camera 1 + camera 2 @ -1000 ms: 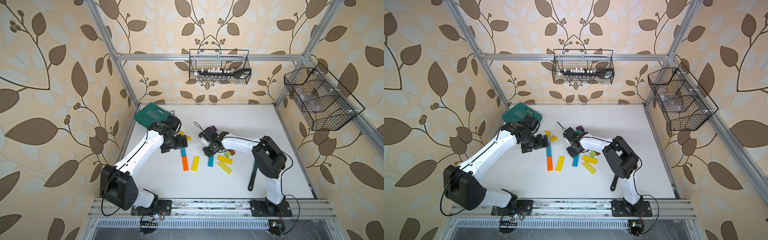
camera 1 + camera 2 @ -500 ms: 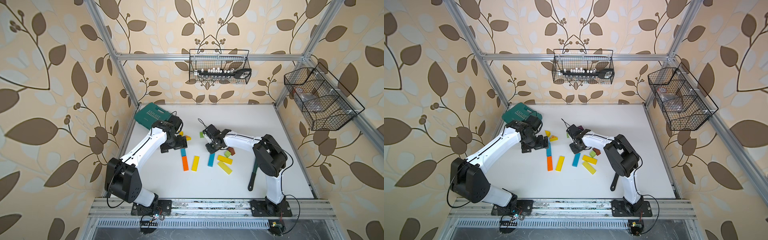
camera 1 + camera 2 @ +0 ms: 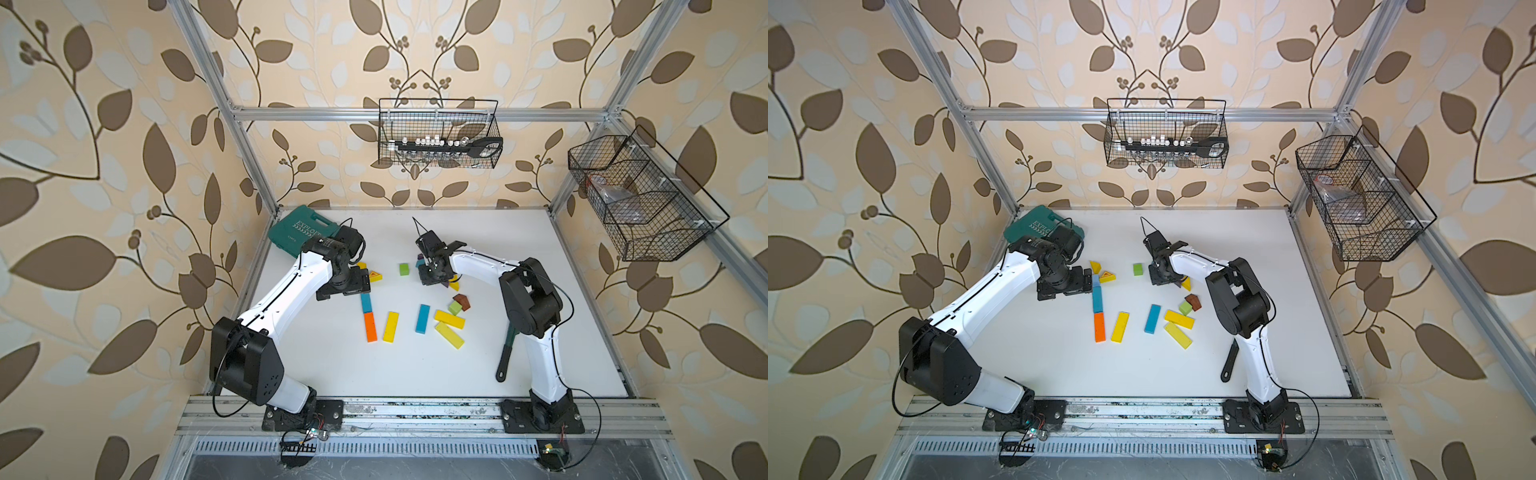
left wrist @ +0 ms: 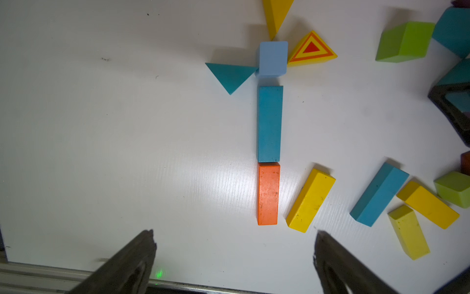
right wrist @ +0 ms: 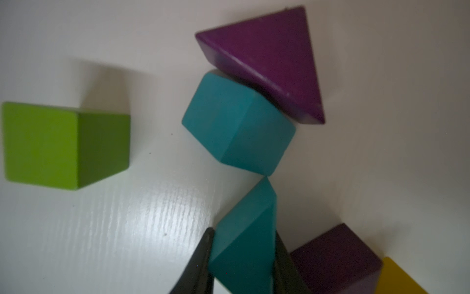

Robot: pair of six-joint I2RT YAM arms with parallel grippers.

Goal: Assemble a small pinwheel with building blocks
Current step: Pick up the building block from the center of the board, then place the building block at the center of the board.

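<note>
Looks like a robotics lab cell: boxed in by an aluminium frame (image 3: 311, 113), papered with leafy wallpaper (image 3: 104, 124) (a mock-domestic touch), fitted with robot arms (image 3: 291, 291) bolted to a front rail (image 3: 415, 411), hung with wire baskets (image 3: 386, 137).

On the white table (image 3: 1246, 232), left of middle: a teal bar (image 3: 1097, 299) end to end with an orange bar (image 3: 1099, 327), with a pale blue cube (image 3: 1096, 281) just past the far end. Beside the cube, a plain yellow wedge (image 3: 1095, 266) and a striped yellow wedge (image 3: 1107, 276). Left gripper (image 3: 1065, 286) just left of that column.

Further right: 1 green cube (image 3: 1138, 269) alone, then the right gripper (image 3: 1160, 275), low over the table.

Nearer: 3 yellow bars (image 3: 1120, 327) (image 3: 1179, 319) (image 3: 1178, 335), a second teal bar (image 3: 1152, 318), a green block (image 3: 1185, 308) touching a brown block (image 3: 1193, 302).

Dark wrench (image 3: 1228, 362) by the right arm. Teal case (image 3: 1034, 226) in the far left corner.
</note>
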